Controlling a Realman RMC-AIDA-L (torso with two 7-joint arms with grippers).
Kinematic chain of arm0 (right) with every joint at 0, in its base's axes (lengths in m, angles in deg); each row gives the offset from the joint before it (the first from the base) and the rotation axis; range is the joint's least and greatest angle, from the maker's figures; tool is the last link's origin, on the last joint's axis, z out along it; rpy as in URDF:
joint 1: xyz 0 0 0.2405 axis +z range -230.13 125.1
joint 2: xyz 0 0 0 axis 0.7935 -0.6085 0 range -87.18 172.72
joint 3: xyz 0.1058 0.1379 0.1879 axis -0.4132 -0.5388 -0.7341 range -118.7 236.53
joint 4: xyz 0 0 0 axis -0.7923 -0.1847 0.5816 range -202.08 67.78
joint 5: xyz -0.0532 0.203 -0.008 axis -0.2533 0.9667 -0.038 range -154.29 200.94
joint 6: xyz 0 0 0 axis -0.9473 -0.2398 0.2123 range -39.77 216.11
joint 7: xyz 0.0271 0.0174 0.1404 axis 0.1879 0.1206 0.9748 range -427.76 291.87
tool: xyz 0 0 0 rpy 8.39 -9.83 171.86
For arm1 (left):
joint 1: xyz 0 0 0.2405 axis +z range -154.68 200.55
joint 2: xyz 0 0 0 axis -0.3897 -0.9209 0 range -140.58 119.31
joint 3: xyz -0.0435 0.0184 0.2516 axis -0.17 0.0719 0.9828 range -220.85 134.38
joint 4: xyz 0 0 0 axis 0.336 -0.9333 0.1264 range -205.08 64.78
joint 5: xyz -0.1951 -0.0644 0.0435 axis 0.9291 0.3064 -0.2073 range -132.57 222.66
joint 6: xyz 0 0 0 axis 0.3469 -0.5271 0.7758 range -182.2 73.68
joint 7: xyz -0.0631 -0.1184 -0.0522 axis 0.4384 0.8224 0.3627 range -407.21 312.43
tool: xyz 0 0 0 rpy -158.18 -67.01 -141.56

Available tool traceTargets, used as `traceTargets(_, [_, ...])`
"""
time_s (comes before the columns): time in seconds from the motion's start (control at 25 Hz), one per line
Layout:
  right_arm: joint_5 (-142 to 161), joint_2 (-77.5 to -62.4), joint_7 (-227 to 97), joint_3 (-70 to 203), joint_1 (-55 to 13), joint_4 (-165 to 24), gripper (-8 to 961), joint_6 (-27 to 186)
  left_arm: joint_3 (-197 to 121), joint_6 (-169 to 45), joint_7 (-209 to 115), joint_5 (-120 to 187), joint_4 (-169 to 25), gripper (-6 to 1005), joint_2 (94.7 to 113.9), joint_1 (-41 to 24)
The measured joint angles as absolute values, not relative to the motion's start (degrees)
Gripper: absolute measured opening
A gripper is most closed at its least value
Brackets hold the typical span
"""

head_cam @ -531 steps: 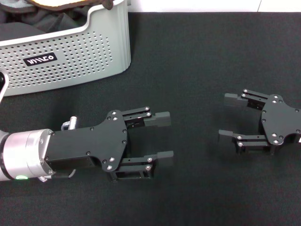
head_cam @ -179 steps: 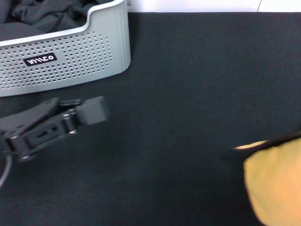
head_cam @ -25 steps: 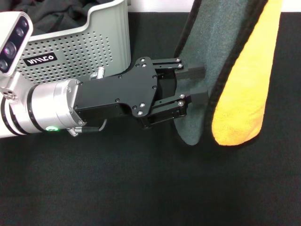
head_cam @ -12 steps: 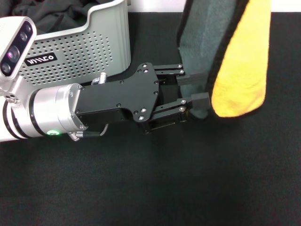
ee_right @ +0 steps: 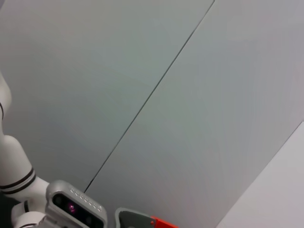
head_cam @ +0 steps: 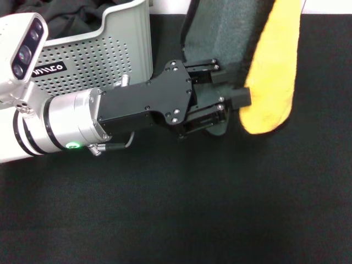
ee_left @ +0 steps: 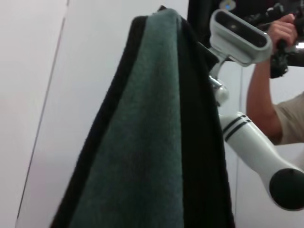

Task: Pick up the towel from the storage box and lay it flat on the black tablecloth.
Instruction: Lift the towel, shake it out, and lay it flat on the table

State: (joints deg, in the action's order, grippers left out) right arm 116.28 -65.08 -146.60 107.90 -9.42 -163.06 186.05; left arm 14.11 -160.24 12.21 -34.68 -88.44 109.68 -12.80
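Left gripper (head_cam: 230,94) reaches out over the black tablecloth (head_cam: 231,209) beside the storage box (head_cam: 82,60), its fingers parted around the lower grey edge of the towel (head_cam: 269,66); whether they pinch the cloth I cannot tell. Hanging from above, the towel shows its orange-yellow face on the far side from the box and its grey reverse toward the gripper. Dark cloth (head_cam: 71,11) lies in the box. The right gripper shows partly at the top of the left wrist view
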Motion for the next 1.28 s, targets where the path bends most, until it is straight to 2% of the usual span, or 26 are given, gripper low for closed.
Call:
traceTargets(0.56, [115.78,-65.10,-146.60,107.87,-9.35,-163.25,35,181.58,14.39,-159.77,12.11,-34.70,-88.40,339,109.69,-11.95])
traceTargets(1.28, [115.79,-65.95,-146.68,107.87,-9.69,-164.93,37,181.28,15.14,-159.77,12.28,-34.27,-87.64,312,109.87,-11.85])
